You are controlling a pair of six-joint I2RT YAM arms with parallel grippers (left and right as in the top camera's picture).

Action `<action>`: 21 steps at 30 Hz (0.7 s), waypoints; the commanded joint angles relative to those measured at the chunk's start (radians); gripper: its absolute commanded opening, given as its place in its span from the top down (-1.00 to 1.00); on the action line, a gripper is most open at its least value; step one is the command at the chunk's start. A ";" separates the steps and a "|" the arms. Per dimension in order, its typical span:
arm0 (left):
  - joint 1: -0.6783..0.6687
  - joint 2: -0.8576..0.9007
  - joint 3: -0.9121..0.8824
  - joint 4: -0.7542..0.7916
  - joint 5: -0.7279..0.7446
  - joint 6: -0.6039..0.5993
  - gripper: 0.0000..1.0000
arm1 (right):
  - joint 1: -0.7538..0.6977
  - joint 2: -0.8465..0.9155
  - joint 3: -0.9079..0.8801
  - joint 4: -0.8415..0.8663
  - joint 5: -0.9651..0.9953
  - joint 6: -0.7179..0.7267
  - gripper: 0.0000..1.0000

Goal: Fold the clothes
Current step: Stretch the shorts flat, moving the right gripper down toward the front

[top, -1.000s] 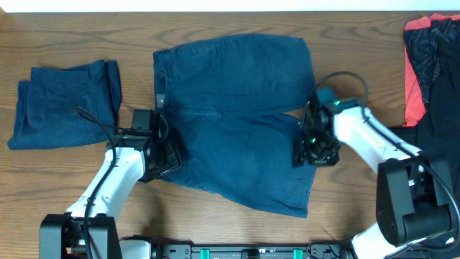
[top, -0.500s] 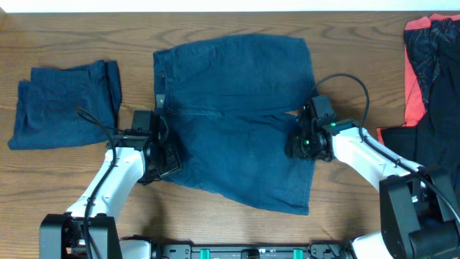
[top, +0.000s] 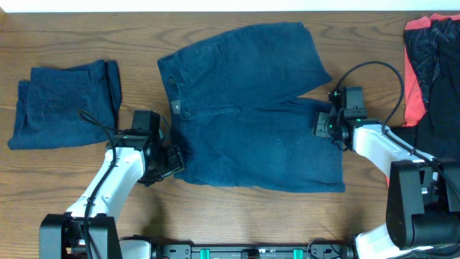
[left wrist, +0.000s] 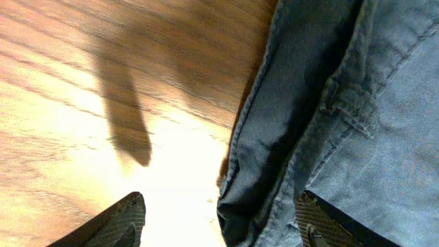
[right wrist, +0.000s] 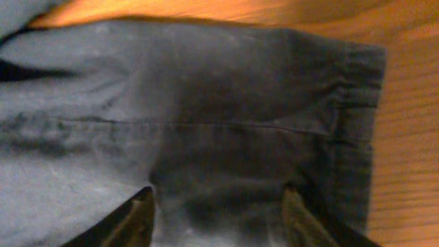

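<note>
While one navy garment (top: 65, 104) was folded, the shorts (top: 251, 122) were laid flat, unfolded; left gripper (left wrist: 223, 219) and right gripper (right wrist: 216, 219) were spread open, empty.

even overhead light; left wrist view glares on the table (left wrist: 171, 199), right wrist blurred.

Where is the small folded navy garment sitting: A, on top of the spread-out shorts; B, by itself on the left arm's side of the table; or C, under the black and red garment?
B: the folded navy garment lies alone on bare wood at the left end of the table, apart from the spread-out shorts and far from the black and red garment.
</note>
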 commanded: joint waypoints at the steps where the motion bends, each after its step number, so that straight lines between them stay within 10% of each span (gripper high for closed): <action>1: 0.004 -0.006 0.018 -0.005 0.086 -0.007 -0.48 | -0.015 0.024 0.004 -0.035 -0.029 -0.085 -0.43; 9: 0.004 -0.006 0.018 -0.121 0.315 -0.008 -0.44 | -0.012 -0.134 0.148 -0.263 -0.031 -0.085 -0.54; 21: 0.002 -0.006 0.003 -0.053 0.190 -0.185 -0.14 | -0.012 -0.323 0.187 -0.599 -0.029 -0.034 -0.37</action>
